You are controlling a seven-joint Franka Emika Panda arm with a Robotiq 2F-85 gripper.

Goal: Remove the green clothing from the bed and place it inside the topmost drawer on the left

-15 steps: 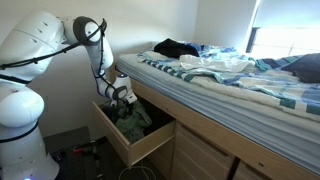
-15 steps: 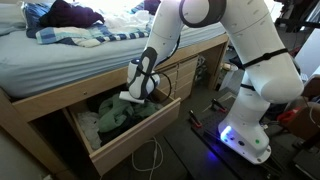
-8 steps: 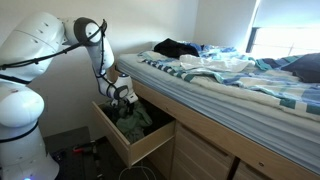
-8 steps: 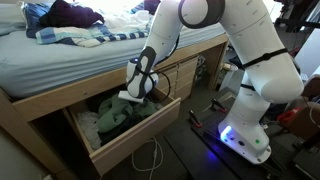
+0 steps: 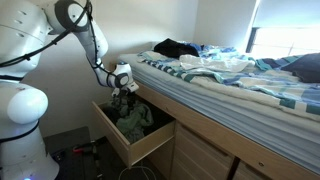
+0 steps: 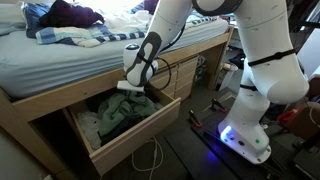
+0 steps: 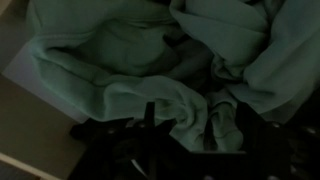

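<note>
The green clothing (image 6: 120, 113) lies inside the open drawer (image 6: 135, 138) under the bed (image 5: 230, 90) — the placing step seems nearly finished. The gripper (image 5: 126, 87) hangs just above the cloth; its jaws are apart. The next move is probably to pull the arm clear — without catching the fabric.

Clothing (image 6: 118, 116) in drawer (image 6: 137, 140) below bed (image 6: 85, 58), gripper (image 6: 136, 91) just above

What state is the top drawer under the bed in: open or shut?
Open: in both exterior views the drawer is pulled out from the bed frame, with green clothing bunched inside.
</note>
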